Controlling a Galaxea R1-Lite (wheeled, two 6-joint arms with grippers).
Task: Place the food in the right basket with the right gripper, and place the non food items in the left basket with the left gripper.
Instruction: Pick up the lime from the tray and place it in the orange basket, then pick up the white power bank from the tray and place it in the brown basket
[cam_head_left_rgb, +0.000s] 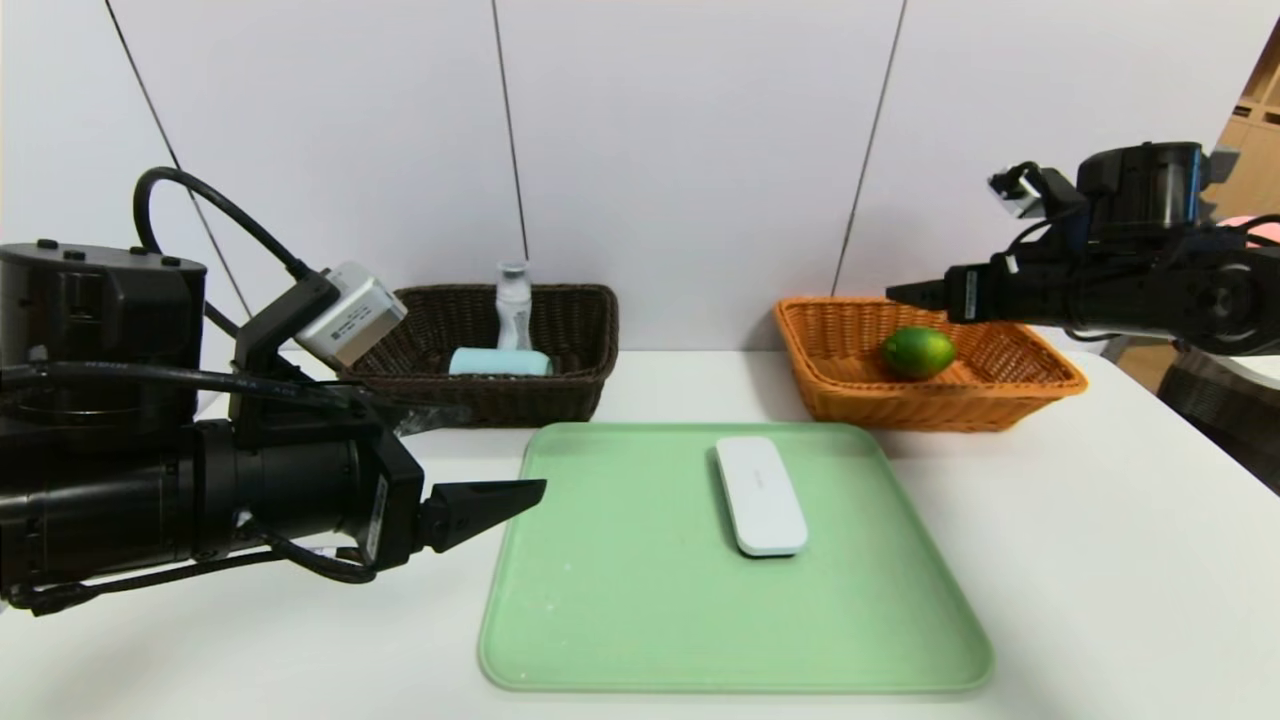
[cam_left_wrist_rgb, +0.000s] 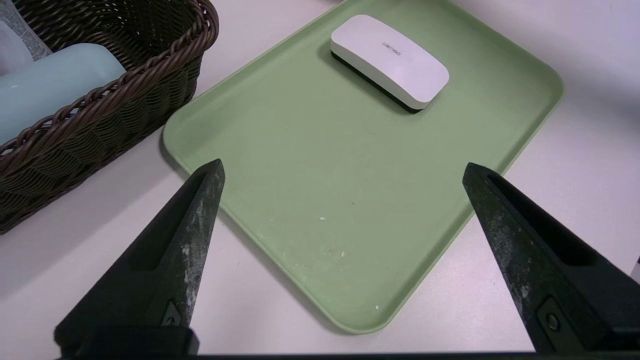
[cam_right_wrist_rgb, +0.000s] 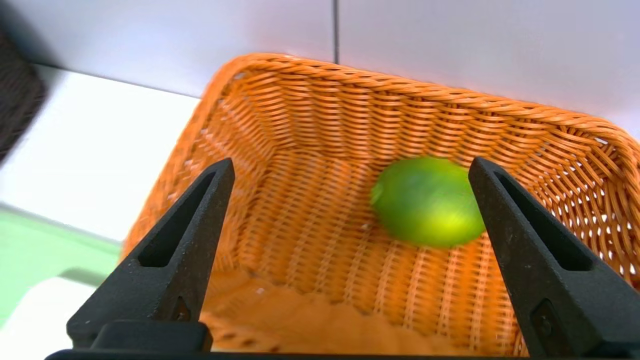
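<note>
black right tool (cam_right_wrist_rgb: 350, 165) hangs over the orange-tan right basket (cam_head_left_rgb: 850, 385), fingers spread wide and holding nothing; left tool (cam_left_wrist_rgb: 342, 170) likewise wide and bare above a green tray (cam_head_left_rgb: 640, 620). white tabletop (cam_head_left_rgb: 1100, 560), pale panelled wall. glossy green lime (cam_head_left_rgb: 918, 352) lies in the right basket; white case (cam_head_left_rgb: 760, 495) lies on the tray.

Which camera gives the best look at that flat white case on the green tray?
The left wrist view: the white case sits close and whole, its printed logo visible. The head view shows it whole but farther off. The right wrist view shows only a blurred end of it.
</note>
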